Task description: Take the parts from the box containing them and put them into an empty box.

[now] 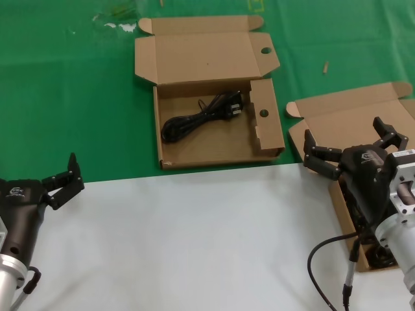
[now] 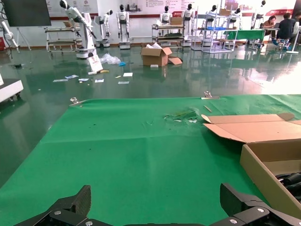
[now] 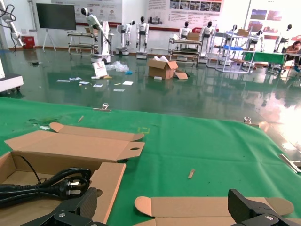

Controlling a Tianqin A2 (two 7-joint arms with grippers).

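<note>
The box with round-holed flaps (image 1: 269, 139) lies open in the middle of the green mat, and one black coiled cable (image 1: 204, 115) lies inside it. Both wrist views also show this box (image 2: 263, 174) (image 3: 109, 181) and the cable (image 2: 289, 180) (image 3: 51, 183). The plain-lidded box (image 1: 353, 110) lies at the right, largely hidden by my right arm, with dark cable loops (image 1: 378, 257) showing at its near end. My right gripper (image 1: 347, 136) (image 3: 164, 202) hangs open and empty over this box's lid. At the near left my left gripper (image 1: 65, 181) (image 2: 157, 202) waits open.
A white surface (image 1: 194, 240) covers the near half of the table, meeting the green mat (image 1: 78, 97) just before the holed box. A black cable (image 1: 324, 259) loops beside my right arm. A small scrap (image 1: 326, 66) and some debris (image 1: 117, 23) lie far back.
</note>
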